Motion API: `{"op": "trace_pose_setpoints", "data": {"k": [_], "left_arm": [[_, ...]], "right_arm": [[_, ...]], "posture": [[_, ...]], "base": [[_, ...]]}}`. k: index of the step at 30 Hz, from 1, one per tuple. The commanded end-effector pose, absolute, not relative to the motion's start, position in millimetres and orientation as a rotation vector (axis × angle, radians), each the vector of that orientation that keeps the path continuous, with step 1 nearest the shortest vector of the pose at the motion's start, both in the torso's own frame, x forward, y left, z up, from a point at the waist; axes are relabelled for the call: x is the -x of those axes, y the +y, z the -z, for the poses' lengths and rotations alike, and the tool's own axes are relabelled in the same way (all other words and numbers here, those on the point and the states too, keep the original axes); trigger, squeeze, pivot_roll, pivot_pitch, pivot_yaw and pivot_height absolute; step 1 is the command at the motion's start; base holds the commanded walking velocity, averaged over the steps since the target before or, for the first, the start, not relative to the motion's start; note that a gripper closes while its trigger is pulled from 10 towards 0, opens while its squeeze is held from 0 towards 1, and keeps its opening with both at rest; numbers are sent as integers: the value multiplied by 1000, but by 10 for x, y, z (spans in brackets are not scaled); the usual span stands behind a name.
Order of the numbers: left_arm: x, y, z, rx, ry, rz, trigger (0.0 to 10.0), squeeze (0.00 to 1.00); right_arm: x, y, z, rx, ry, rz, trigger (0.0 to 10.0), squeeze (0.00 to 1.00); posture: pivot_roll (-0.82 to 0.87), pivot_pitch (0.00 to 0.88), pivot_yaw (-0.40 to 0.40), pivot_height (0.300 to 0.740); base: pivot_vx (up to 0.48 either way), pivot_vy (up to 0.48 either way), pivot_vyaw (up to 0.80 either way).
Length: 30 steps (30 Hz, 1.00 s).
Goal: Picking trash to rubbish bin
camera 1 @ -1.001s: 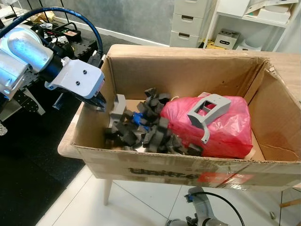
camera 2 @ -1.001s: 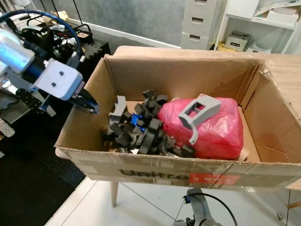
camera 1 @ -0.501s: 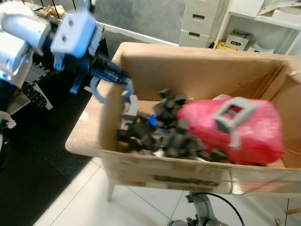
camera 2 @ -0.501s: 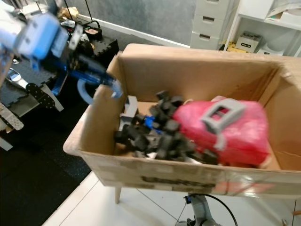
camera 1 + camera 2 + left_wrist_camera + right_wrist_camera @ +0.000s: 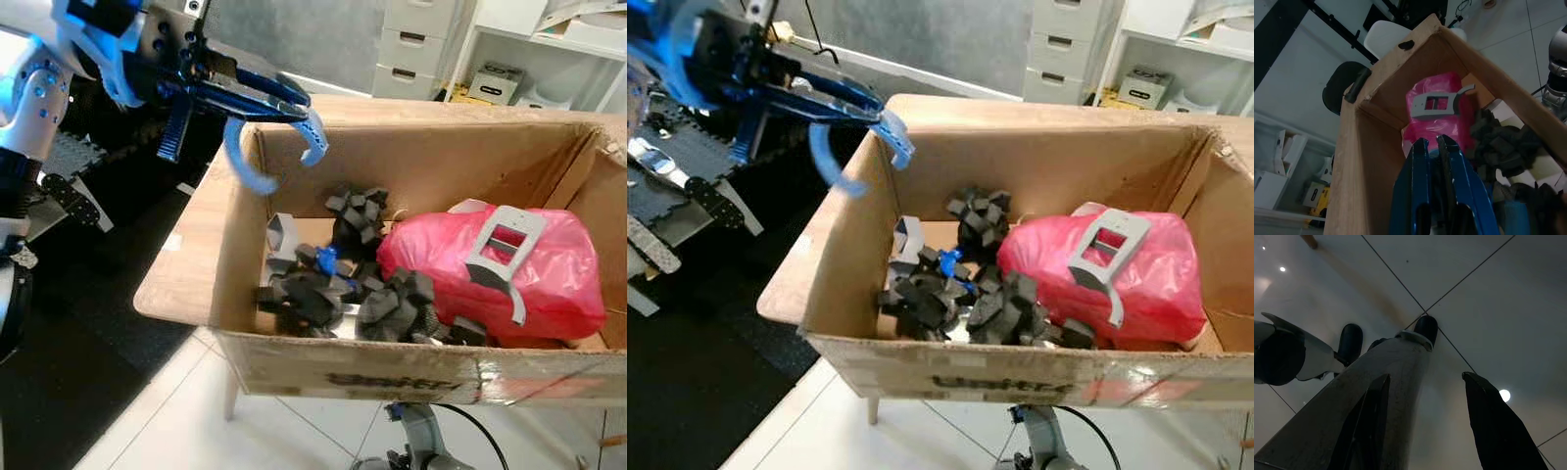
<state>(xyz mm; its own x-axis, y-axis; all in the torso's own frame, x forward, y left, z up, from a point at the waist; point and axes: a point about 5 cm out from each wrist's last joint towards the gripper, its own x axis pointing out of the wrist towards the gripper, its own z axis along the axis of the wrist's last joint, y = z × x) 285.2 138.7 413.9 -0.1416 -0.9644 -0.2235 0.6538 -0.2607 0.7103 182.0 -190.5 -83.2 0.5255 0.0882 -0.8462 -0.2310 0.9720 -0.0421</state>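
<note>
My left gripper (image 5: 297, 100) reaches over the far-left corner of the open cardboard box (image 5: 231, 235) and is shut on a curved light-blue plastic strip (image 5: 241, 171), which hangs over the box's left wall. In the left wrist view its fingers (image 5: 1420, 156) lie close together and point into the box. Inside lie a red plastic bag (image 5: 554, 279) with a grey plastic frame (image 5: 500, 245) on top, and a heap of black foam scraps (image 5: 313, 289). My right gripper (image 5: 1426, 377) hangs open above the tiled floor.
The box stands on a wooden table (image 5: 186, 264) and takes up most of its top. A black mat (image 5: 59, 343) with equipment lies to the left, white floor tiles (image 5: 176, 431) in front. White drawers (image 5: 416, 44) and shelves stand behind. A cable loops from my right arm.
My left gripper has risen from beside the box's left wall to above its rim and swung toward the box, with the blue strip now showing in it. The head camera has shifted too.
</note>
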Motion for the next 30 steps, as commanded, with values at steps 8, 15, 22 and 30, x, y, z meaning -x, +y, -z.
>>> {"op": "trace_pose_setpoints", "data": {"k": [8,15,22,30], "left_arm": [[-2737,1024,-3994,-695,-615,1739,10000,8],[-2798,833,-3771,-628,-535,1748,10000,1000],[-2909,804,-3769,-670,-548,1588,10000,0],[-3199,1213,-4185,-499,-673,1177,10000,0]], "right_arm": [[-1660,-1872,914,158,1064,-209,10000,0],[-1660,-1865,915,157,1064,-207,10000,0],[-1660,-1861,916,159,1064,-209,10000,0],[-1652,-1845,921,155,1066,-210,10000,0]], "posture": [[12,116,85,740],[11,117,88,740],[7,116,86,740],[10,117,87,740]], "base": [[0,0,0],[0,0,0],[0,0,0],[0,0,0]]}}
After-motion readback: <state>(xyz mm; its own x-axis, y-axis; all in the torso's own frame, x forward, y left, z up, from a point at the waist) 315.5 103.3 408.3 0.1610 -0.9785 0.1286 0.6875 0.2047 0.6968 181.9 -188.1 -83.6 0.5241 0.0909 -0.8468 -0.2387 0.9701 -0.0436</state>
